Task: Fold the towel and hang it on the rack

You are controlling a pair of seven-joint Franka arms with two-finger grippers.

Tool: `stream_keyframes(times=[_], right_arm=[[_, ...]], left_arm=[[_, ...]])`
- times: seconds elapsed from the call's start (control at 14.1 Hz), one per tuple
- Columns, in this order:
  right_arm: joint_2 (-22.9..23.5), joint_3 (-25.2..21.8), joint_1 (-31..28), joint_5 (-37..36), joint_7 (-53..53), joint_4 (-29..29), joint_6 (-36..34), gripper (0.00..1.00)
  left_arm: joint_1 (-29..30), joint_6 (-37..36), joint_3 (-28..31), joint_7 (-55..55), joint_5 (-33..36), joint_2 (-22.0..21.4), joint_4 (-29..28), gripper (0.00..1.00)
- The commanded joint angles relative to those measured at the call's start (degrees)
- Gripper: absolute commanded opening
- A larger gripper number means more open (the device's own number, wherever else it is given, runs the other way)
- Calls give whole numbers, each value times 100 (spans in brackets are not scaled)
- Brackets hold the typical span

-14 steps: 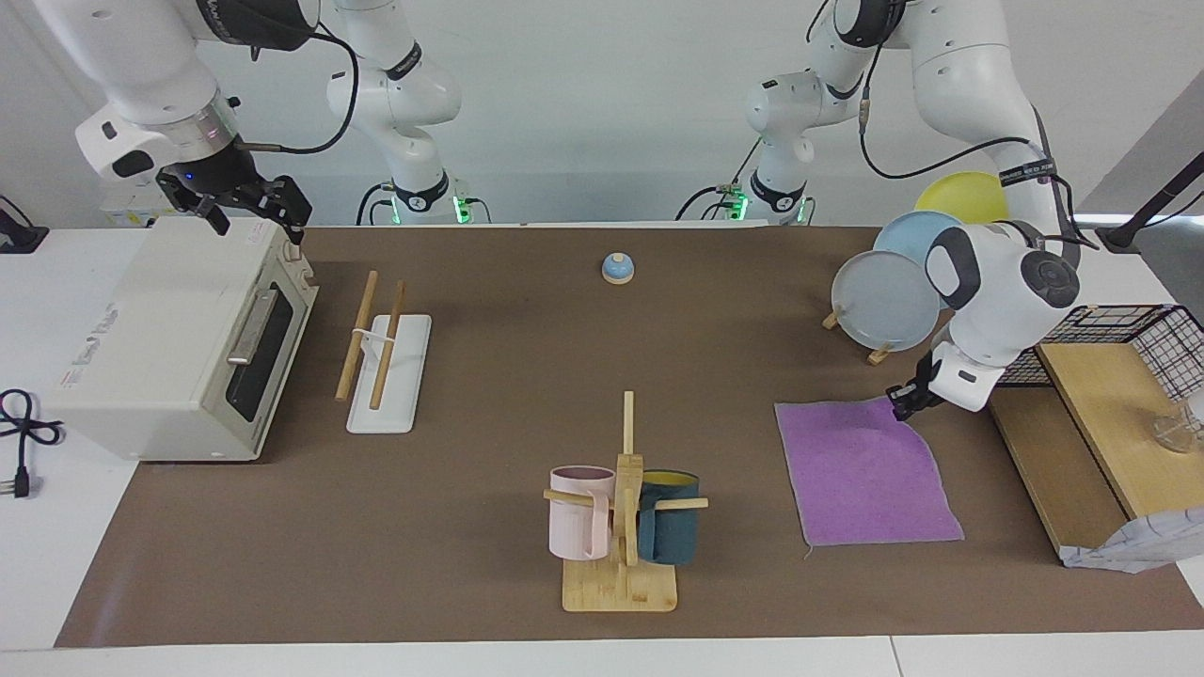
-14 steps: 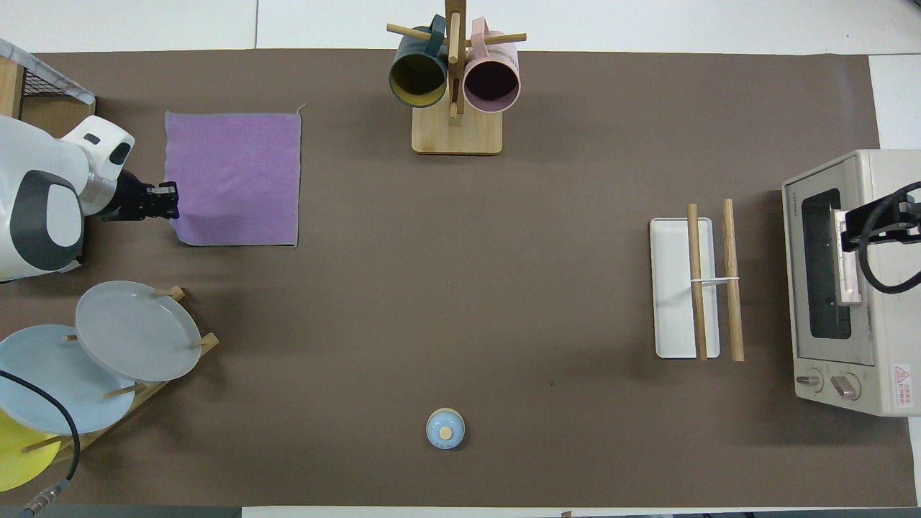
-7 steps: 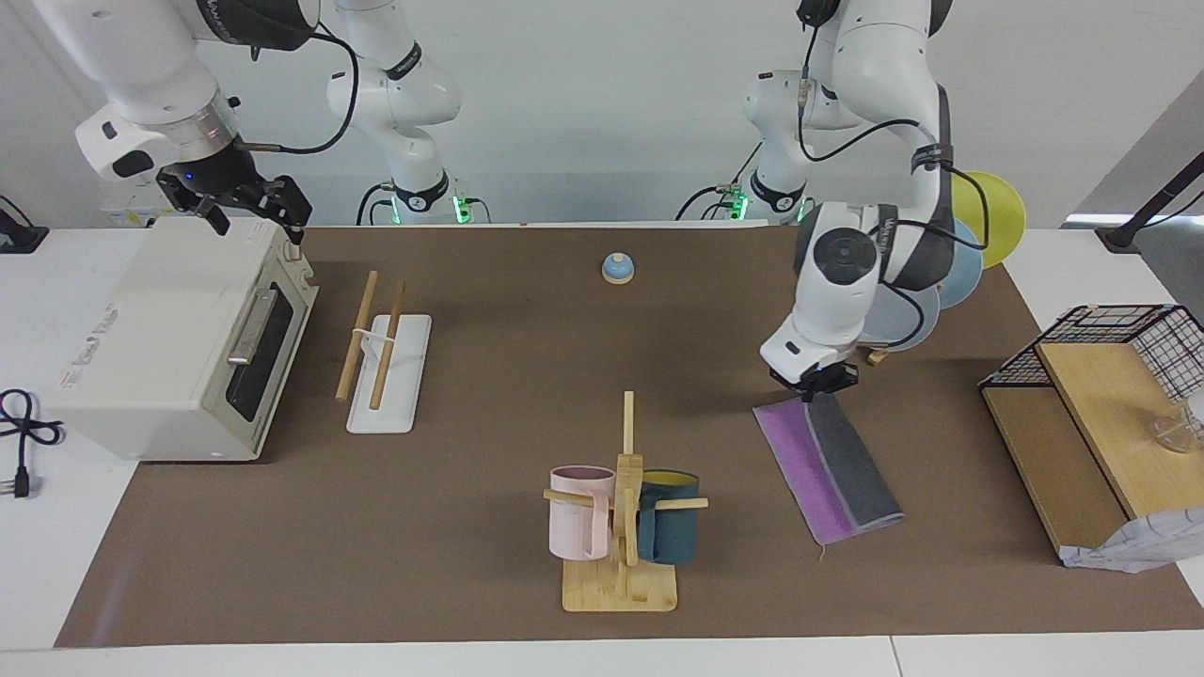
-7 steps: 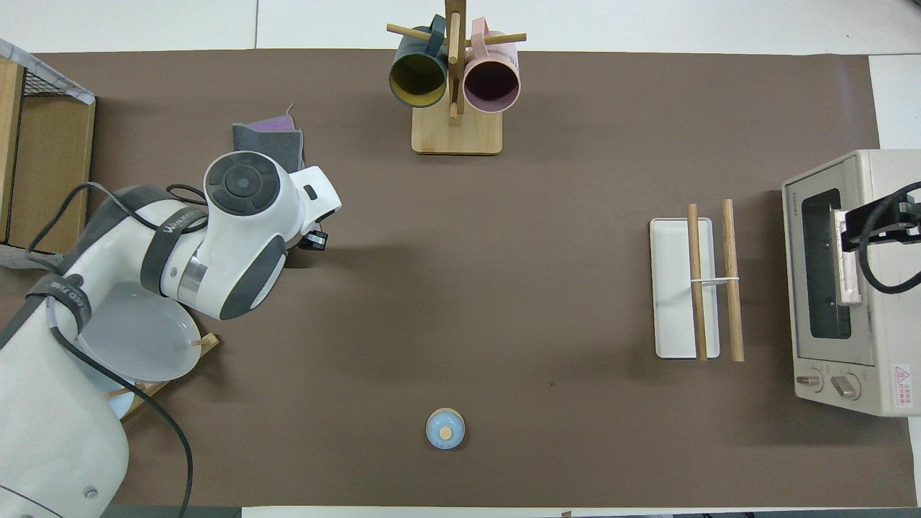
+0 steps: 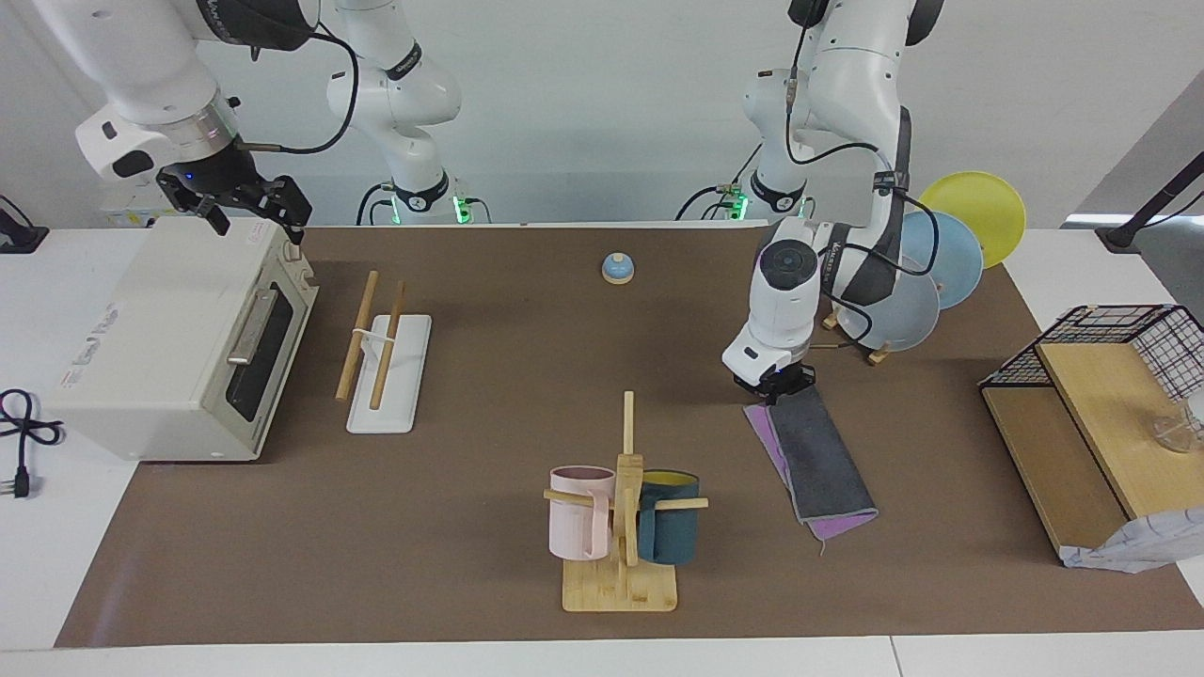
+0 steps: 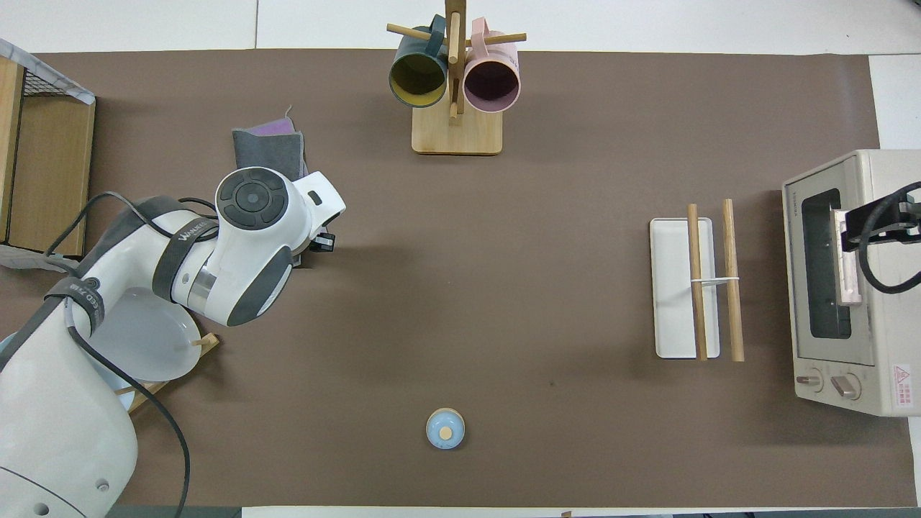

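Towel (image 5: 816,459): folded in half, grey face up with a purple edge showing, flat on the brown mat right of centre in the facing view, beside the mug tree (image 5: 623,512).
Left gripper (image 5: 776,387): low at the folded towel's upper end; whether its fingers pinch the cloth or have let go, I cannot tell.
Right gripper (image 5: 252,202): waits spread wide over the toaster oven (image 5: 179,338), upper left of the facing view.
Rack (image 5: 386,359): bare, beside the oven, left of centre.
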Motion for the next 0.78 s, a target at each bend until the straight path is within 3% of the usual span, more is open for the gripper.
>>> stream_keyframes(times=[0.0, 0.28, 0.71], right_arm=[[-51, 20, -68, 79, -124, -12, -74, 100], [-51, 20, -68, 79, -124, -12, -74, 100], [-51, 20, -68, 79, -124, -12, -74, 100]], left_arm=[[203, -72, 35, -7, -361, -205, 7, 100], [791, -90, 44, 835, -1663, -241, 358, 100], [1628, 287, 44, 2787, -3614, -197, 8, 98]])
